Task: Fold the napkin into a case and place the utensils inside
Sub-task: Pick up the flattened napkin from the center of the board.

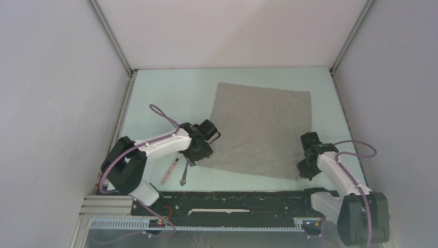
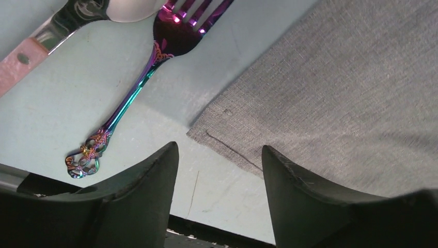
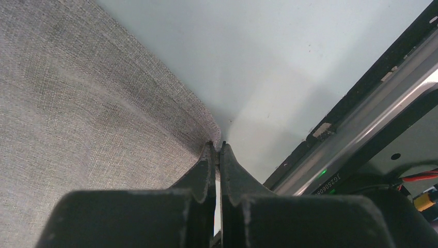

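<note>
The step in hand looks like taking the napkin (image 1: 261,126) by its two near corners for the first fold. The right pincer (image 3: 217,147) is pressed shut on the near right corner, with a thin lip of cloth nipped between its tips. The left pincer (image 2: 219,150) stands fairly wide, one finger on either side of the near left corner, gripping nothing.

To do this well, the left pincer should drop until one finger slides under the hem and close on a single layer. It should keep off the fork (image 2: 126,98) and spoon (image 2: 36,49) lying just beside it. Both corners ought then to rise together and level, so the fold lands square.

The napkin is a grey, matte, coarse-woven square. It lies flat and unfolded in the middle of the pale surface (image 1: 165,95), with a stitched hem showing at the corner.
</note>
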You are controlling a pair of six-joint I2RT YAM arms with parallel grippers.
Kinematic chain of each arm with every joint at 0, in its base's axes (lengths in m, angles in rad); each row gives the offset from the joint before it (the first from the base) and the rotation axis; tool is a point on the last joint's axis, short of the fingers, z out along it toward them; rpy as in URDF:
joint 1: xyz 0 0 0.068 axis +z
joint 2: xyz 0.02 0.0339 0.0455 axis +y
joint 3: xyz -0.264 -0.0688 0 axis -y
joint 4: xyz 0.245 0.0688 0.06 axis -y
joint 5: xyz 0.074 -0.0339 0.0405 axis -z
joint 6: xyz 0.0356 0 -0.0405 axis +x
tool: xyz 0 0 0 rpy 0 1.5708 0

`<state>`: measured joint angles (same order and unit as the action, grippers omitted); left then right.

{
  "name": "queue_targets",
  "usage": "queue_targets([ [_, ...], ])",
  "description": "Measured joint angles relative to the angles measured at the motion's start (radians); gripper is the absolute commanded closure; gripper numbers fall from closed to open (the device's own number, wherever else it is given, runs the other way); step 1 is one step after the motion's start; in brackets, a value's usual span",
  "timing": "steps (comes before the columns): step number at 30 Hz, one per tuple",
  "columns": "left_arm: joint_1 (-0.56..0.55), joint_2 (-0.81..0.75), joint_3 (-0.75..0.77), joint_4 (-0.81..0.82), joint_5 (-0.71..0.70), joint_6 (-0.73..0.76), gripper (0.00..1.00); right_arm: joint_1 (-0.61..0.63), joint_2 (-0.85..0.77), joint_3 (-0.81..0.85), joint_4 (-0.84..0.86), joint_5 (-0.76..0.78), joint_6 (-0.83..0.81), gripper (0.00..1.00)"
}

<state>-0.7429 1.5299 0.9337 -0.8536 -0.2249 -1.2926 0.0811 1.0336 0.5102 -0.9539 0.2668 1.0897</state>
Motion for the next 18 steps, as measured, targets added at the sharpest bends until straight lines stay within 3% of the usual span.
queue_targets([
  [8,0.000,0.008,0.009,-0.050,-0.049,-0.124,0.45,0.001,-0.035,0.000,0.000,0.002,-0.002,1.00],
  [18,0.000,0.029,0.009,-0.052,-0.060,-0.150,0.43,0.001,-0.068,0.000,0.000,0.009,-0.005,1.00],
])
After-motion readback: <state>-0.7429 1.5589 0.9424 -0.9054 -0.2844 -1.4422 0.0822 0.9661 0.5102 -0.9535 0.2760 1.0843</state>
